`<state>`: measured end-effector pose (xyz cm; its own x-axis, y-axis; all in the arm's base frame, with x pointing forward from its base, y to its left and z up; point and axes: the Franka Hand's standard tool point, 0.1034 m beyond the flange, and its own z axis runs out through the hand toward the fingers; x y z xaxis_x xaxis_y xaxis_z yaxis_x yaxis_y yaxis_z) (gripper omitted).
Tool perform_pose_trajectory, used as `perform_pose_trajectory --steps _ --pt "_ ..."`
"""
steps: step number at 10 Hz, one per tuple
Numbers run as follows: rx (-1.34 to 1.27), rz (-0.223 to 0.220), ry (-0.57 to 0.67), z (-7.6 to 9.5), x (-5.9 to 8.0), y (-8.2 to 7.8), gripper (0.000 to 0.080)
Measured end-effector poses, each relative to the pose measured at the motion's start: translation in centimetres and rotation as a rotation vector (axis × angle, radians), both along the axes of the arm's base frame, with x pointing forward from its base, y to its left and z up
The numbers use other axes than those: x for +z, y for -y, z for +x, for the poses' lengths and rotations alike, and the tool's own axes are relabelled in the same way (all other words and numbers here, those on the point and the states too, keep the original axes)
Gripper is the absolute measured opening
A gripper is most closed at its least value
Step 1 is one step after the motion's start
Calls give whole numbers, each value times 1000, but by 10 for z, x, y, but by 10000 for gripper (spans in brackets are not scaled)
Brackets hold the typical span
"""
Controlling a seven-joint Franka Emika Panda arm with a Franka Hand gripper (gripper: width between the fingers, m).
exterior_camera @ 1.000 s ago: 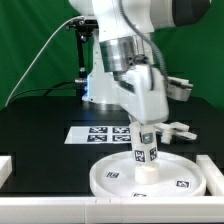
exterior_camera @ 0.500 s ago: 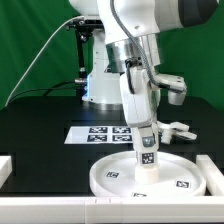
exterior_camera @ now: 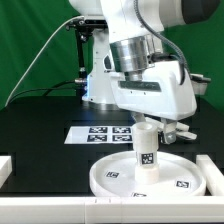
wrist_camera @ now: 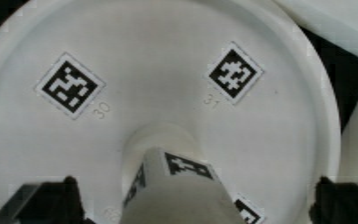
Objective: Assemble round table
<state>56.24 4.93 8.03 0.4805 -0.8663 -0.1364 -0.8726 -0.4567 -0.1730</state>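
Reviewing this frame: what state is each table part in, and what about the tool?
Round disc: lying flat on the table, carrying the post at its middle.
Post: standing upright on the disc, not gripped.
Cross-shaped piece: lying loose on the table behind the disc, not attached.
Tool: open, fingers wide apart on either side of the post, holding nothing.

The claw [wrist_camera: 185, 203] straddles the upright white post [wrist_camera: 179, 160], dark fingertips [wrist_camera: 43, 200] clear of it; two tags [wrist_camera: 73, 85] mark the disc [wrist_camera: 149, 40].
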Motion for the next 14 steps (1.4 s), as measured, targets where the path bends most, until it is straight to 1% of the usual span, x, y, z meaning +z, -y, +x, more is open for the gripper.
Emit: perform_pose_trajectory --steps 2,3,4,5,6,7,9,10,11,12,13,14 --pt "165 -18 31 0 0 1 649" --pt "331 -53 53 1 1 2 649" --pt "552 -96 83 3 1 3 649" --pt "705 -121 104 4 1 1 649" --pt "748 -132 119 3 0 -1 649" --pt "780 -162 153 1 0 4 649" --pt "889 -172 164 1 -1 5 649" --pt "1033 -188 173 2 -1 6 649" --pt "1186 -213 180 5 2 6 649" --pt "1285 -237 194 6 2 3 649" --pt "1319 -250 205 6 2 2 649" --pt "1316 -250 203 6 2 4 527"
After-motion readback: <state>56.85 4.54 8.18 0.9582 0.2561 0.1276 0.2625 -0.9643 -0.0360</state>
